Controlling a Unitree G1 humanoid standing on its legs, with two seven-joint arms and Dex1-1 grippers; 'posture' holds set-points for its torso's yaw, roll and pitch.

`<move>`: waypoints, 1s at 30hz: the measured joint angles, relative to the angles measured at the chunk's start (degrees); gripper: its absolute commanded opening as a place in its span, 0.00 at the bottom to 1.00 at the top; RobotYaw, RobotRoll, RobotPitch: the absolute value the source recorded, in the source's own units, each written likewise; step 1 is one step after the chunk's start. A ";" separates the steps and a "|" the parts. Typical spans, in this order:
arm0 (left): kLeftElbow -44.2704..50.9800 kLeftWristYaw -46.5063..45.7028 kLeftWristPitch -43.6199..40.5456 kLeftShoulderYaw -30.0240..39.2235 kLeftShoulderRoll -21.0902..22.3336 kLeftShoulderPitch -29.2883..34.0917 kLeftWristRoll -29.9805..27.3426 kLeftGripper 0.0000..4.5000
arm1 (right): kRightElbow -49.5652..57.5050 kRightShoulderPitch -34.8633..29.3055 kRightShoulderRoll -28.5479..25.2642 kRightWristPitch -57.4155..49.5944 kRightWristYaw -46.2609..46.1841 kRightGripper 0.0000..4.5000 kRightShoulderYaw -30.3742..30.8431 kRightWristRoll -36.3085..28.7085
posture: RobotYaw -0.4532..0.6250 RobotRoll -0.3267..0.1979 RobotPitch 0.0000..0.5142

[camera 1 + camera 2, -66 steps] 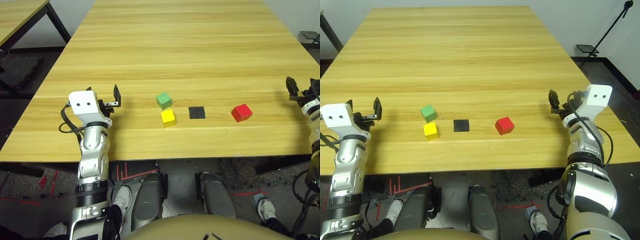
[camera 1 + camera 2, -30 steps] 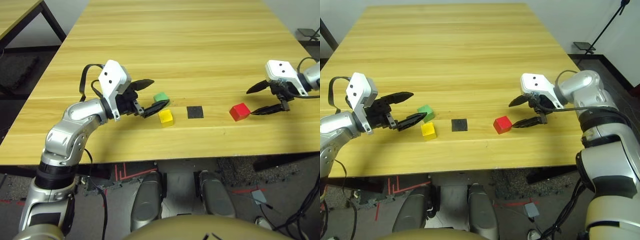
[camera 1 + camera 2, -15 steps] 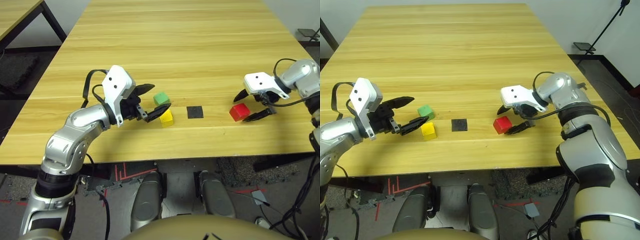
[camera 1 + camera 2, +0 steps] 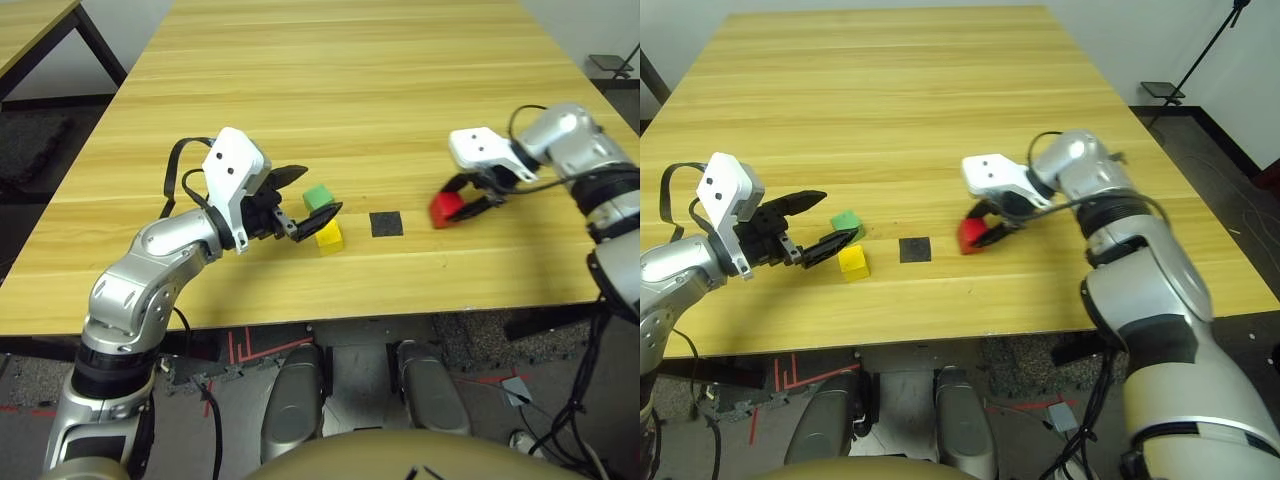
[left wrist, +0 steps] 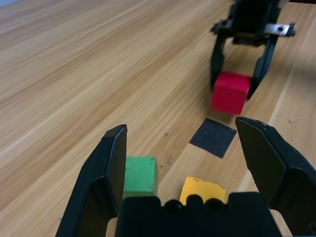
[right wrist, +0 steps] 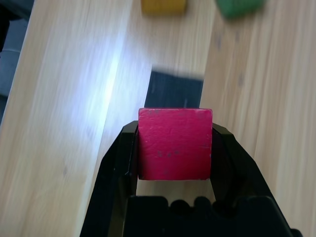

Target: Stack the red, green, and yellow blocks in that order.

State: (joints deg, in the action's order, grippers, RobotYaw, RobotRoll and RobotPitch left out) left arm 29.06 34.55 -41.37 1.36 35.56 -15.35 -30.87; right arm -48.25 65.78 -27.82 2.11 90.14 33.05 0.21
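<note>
The red block [image 4: 446, 208] is held between the fingers of my right gripper [image 4: 457, 203], which is shut on it just right of the flat black patch [image 4: 386, 223]; the right wrist view shows the red block [image 6: 175, 143] clamped on both sides. The green block [image 4: 317, 197] and the yellow block [image 4: 328, 236] sit side by side on the table left of the patch. My left gripper [image 4: 322, 190] hangs open over these two. In its wrist view the green block [image 5: 140, 177] lies by one finger and the yellow block [image 5: 201, 190] sits between the fingers.
The wooden table [image 4: 360, 90] stretches far back with wide free room. Its front edge runs close below the blocks. A second table [image 4: 30, 15] stands at the far left and a stand [image 4: 1230, 25] on the floor at the far right.
My right gripper has shut on the red block and carried it left towards the black patch. The left gripper has stayed open over the green and yellow blocks, barely shifting.
</note>
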 measured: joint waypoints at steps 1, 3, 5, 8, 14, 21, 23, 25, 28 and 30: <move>-0.17 0.09 0.00 -0.48 -0.01 -0.34 0.06 1.00 | 2.00 -0.27 1.00 -2.22 -0.75 0.45 0.02 1.08 | 0.89 0.21 0.20; -0.36 0.12 0.00 -1.11 -0.02 -1.07 0.65 1.00 | 4.39 -1.03 1.57 -4.90 -1.84 0.45 0.02 2.54 | 0.90 0.21 0.20; -0.45 -0.05 0.00 -1.29 -0.06 -1.75 1.03 1.00 | 5.39 -1.82 1.95 -6.63 -2.90 0.45 0.03 4.11 | 0.91 0.20 0.20; -0.44 -0.41 -0.04 -1.49 -0.61 -2.08 1.14 1.00 | 5.64 -2.35 2.46 -7.40 -3.77 0.45 0.04 6.28 | 0.92 0.19 0.21; -0.45 -1.38 -0.43 -1.49 -0.67 -2.07 1.29 1.00 | 5.59 -3.05 2.65 -7.42 -4.83 0.45 0.02 9.57 | 0.93 0.19 0.22; -1.00 -1.88 -0.46 -1.39 -0.66 -2.09 1.98 1.00 | 5.63 -3.61 3.44 -7.77 -4.89 0.45 -0.74 10.21 | 0.93 0.20 0.24; -1.37 -1.89 -0.47 -1.38 -0.65 -2.20 2.02 1.00 | 5.70 -3.70 3.62 -8.14 -4.83 0.45 -1.00 10.22 | 0.93 0.20 0.24; -1.55 -1.90 -0.48 -1.33 -0.62 -2.59 2.10 1.00 | 5.78 -3.89 3.75 -8.26 -4.84 0.45 -1.37 10.27 | 0.93 0.21 0.25; -1.71 -1.91 -0.54 -1.10 -0.59 -2.87 2.21 1.00 | 6.41 -4.30 3.81 -8.80 -4.76 0.45 -1.88 10.32 | 0.93 0.22 0.26; -2.00 -1.90 -0.61 -1.10 -0.56 -2.91 2.33 1.00 | 7.42 -4.72 3.66 -9.45 -4.40 0.45 -2.00 10.38 | 0.93 0.22 0.26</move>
State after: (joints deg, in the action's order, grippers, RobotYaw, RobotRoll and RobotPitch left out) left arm 27.06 32.64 -41.98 0.26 35.00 -18.26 -28.54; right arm -40.83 61.06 -24.17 -7.35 85.74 31.05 10.59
